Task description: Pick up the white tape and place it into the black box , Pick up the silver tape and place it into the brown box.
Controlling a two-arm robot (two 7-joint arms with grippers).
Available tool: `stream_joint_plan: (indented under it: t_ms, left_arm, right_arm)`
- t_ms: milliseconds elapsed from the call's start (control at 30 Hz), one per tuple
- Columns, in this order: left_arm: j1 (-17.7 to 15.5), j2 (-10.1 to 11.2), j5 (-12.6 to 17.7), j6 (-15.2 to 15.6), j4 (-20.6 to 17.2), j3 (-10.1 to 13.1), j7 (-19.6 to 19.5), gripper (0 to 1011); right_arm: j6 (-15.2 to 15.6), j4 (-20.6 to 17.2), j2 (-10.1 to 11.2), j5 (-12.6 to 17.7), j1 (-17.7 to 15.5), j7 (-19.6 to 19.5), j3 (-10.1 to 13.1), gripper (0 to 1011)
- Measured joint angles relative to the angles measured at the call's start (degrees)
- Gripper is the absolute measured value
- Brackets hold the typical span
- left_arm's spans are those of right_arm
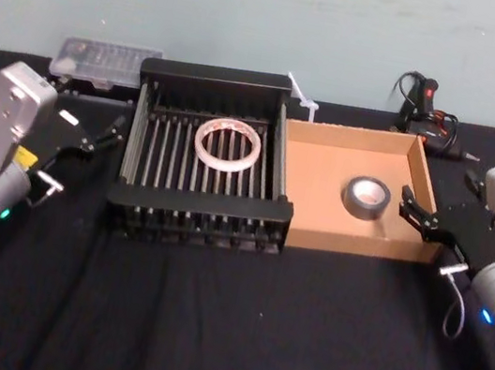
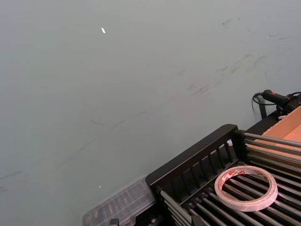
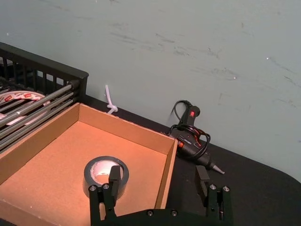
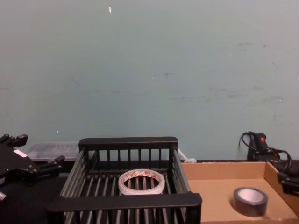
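Note:
The white tape (image 1: 228, 145) lies flat on the slatted floor of the black box (image 1: 216, 75), also seen in the left wrist view (image 2: 246, 188) and chest view (image 4: 141, 182). The silver tape (image 1: 366, 197) rests flat inside the brown box (image 1: 321, 197), right of the crate. My right gripper (image 1: 418, 215) hovers open and empty at the brown box's right wall; in its wrist view (image 3: 158, 181) the silver tape (image 3: 106, 176) sits just beyond one finger. My left gripper (image 1: 108, 135) stands open and empty to the left of the crate.
A glue gun (image 1: 422, 105) with its cable lies behind the brown box. A clear plastic case (image 1: 102, 61) sits behind the crate's left corner, and a white zip tie (image 1: 302, 99) lies between the two boxes at the back. Black cloth covers the table up to a pale wall.

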Motion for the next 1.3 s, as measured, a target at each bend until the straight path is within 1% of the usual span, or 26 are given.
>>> stream_joint_plan:
  t_ms: [1300]
  left_arm:
    - [0.0,0.0,0.0,0.0,0.0,0.0,0.0,1001]
  right_arm:
    - [0.16,-0.16,0.31,0.09,0.35,0.13,-0.41,1002]
